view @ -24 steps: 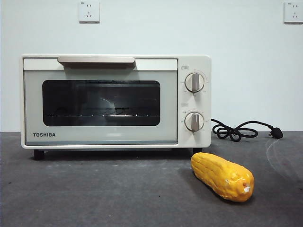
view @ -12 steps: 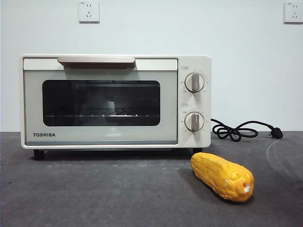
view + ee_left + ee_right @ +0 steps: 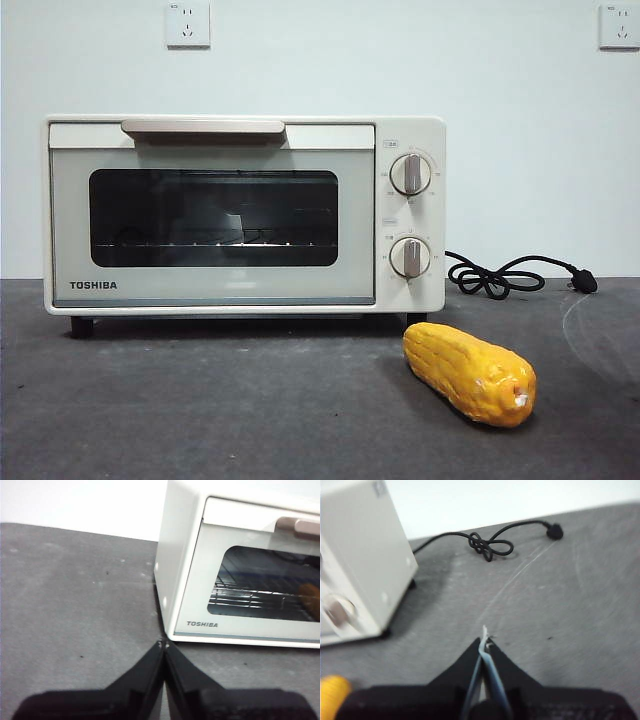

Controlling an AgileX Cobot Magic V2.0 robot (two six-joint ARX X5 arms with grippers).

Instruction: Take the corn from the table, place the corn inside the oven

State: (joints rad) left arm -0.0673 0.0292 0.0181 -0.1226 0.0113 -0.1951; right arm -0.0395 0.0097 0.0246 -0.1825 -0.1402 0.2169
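The yellow-orange corn lies on the dark grey table, in front of the oven's right corner, blunt pale end toward the camera. A sliver of the corn shows in the right wrist view. The cream TOSHIBA oven stands with its glass door closed. My left gripper is shut, empty, hovering near the oven's front left corner. My right gripper is shut, empty, over bare table to the right of the oven. Neither gripper appears in the front view.
A black power cord with plug lies coiled on the table to the right of the oven, and the cord also shows in the right wrist view. White wall with two sockets stands behind.
The reflection in the oven's glass door has shifted slightly. The corn and the oven have stayed put.
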